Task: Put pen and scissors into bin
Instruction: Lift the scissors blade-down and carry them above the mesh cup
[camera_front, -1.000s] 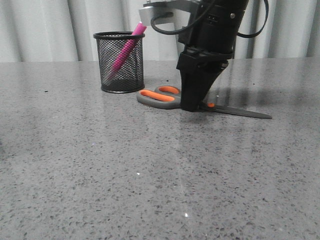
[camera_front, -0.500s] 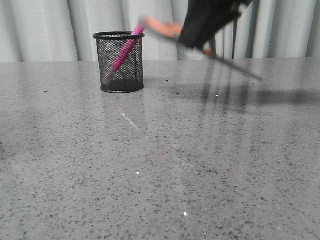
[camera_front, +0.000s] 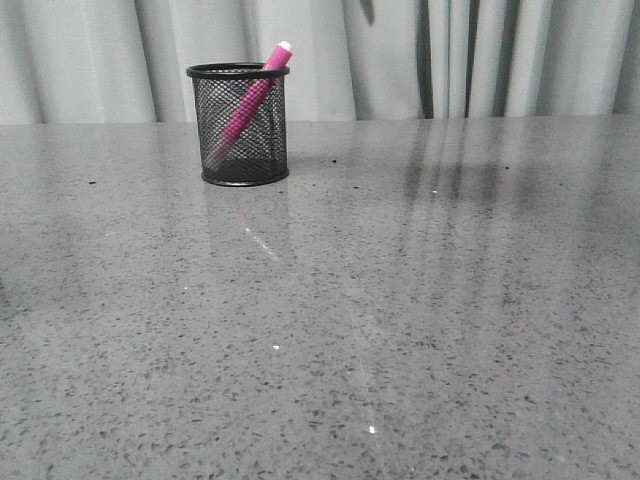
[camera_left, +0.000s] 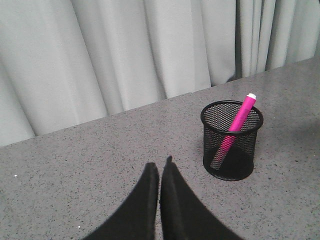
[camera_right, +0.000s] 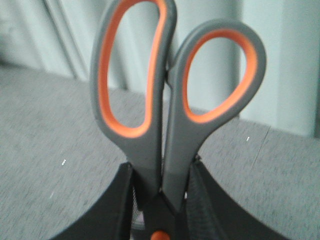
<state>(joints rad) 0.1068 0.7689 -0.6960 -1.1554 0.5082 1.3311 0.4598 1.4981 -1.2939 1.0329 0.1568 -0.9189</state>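
Note:
The black wire-mesh bin (camera_front: 238, 125) stands upright at the back left of the table, with the magenta pen (camera_front: 250, 100) leaning inside it, white tip above the rim. Both also show in the left wrist view, the bin (camera_left: 232, 140) and the pen (camera_left: 235, 125). My left gripper (camera_left: 160, 165) is shut and empty, high over the table beside the bin. My right gripper (camera_right: 161, 167) is shut on the scissors (camera_right: 170, 100) near the orange pivot, grey-orange handles pointing away from the fingers; the blades are hidden in the right wrist view. Neither gripper shows in the front view, and of the scissors only the blade tip, at the top edge.
Grey speckled tabletop (camera_front: 400, 320) spreads across the front view, with pale curtains (camera_front: 500, 60) behind its far edge. Shadows fall on the table at the back right.
My right gripper has lifted the scissors off the table by the bin and carried them up almost out of the front view. The bin and pen have not moved.

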